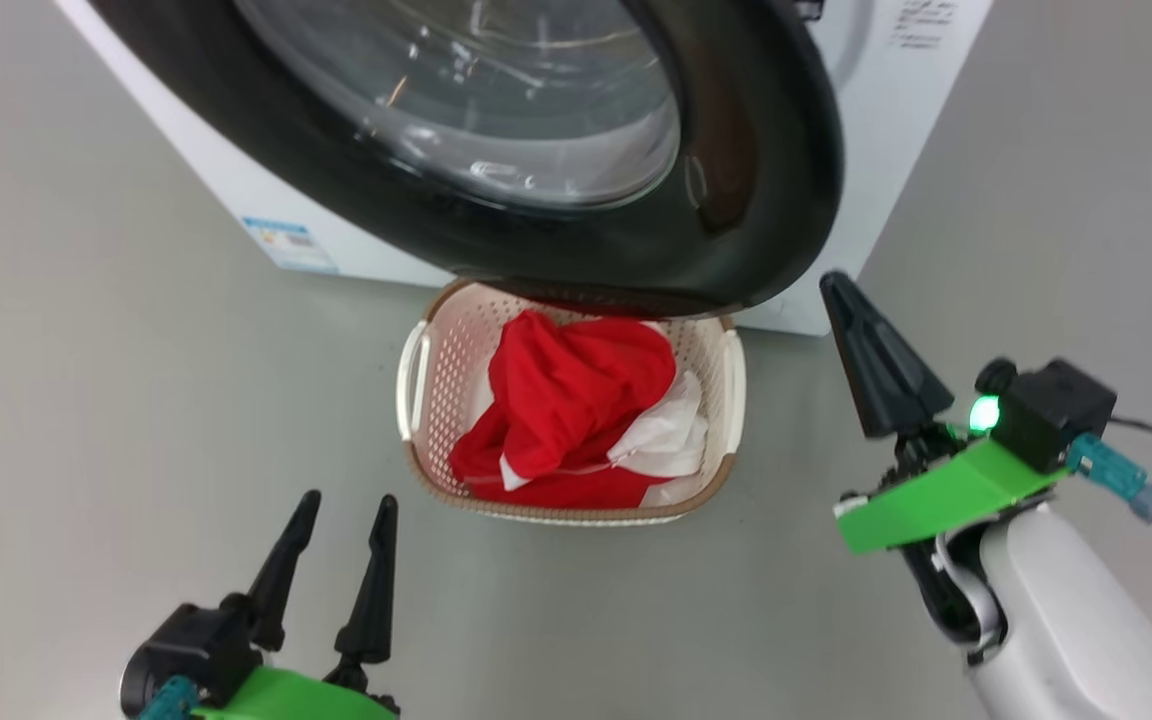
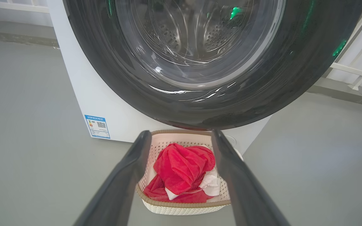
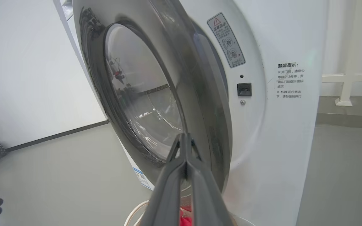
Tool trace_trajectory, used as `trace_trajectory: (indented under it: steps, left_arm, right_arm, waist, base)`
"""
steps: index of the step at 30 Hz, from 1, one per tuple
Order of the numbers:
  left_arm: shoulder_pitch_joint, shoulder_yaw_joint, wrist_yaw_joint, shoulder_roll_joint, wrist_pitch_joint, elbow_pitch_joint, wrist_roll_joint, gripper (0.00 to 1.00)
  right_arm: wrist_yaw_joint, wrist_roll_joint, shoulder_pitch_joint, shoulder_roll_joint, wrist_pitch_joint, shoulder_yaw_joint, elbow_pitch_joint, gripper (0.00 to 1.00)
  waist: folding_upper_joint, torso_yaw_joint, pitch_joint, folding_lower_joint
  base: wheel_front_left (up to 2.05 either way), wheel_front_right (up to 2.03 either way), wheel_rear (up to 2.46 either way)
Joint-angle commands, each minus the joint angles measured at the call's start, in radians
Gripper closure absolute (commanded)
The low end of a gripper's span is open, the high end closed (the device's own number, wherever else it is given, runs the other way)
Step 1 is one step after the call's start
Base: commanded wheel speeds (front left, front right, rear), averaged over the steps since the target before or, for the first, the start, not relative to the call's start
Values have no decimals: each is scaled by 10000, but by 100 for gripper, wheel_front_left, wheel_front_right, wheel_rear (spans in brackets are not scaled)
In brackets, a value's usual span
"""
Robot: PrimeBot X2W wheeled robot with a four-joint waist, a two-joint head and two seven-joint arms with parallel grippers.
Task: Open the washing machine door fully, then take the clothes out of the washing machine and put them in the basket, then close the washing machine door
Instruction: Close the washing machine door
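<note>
Now the door [image 1: 736, 200], a glossy black rim around a bulging clear window, stands ajar on the white washing machine [image 1: 896, 150] at twelve o'clock. Below it, the cream basket [image 1: 426, 400] holds crumpled red-and-white clothes [image 1: 566, 400]. The left gripper [image 1: 349, 498] at seven o'clock gapes wide and empty. At four o'clock the right gripper [image 1: 834, 285] has its fingers pressed together, tip just beside the rim.

Head view: washing machine door [image 1: 736, 200] cut off by top edge, and its lower rim hides the far end of basket [image 1: 423, 400]. Clothes [image 1: 566, 400] cover the basket floor. Blue label [image 1: 288, 243] print too small to read. Left gripper [image 1: 349, 498] base cropped at bottom edge. Right wrist view: right gripper [image 3: 184, 135] blocks most of basket and clothes, and the bottom edge crops the rest.
</note>
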Motion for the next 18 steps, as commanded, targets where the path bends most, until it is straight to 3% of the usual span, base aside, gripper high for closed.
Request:
trace_trajectory:
  steps: [1,18]
  left_arm:
    - [-347,217,-50,82,-80,-280,-154,0]
    - [-1401,-316,28,82,-80,-578,-779,0]
  right_arm:
    - [67,12,-438,18,-65,219,-220,100]
    - [67,7,-2266,-484,-65,-240,-122,100]
  waist:
    - [-1,402,495,-1]
    - [-1,970,2102,-1]
  base:
    - [0,0,0]
    - [0,0,0]
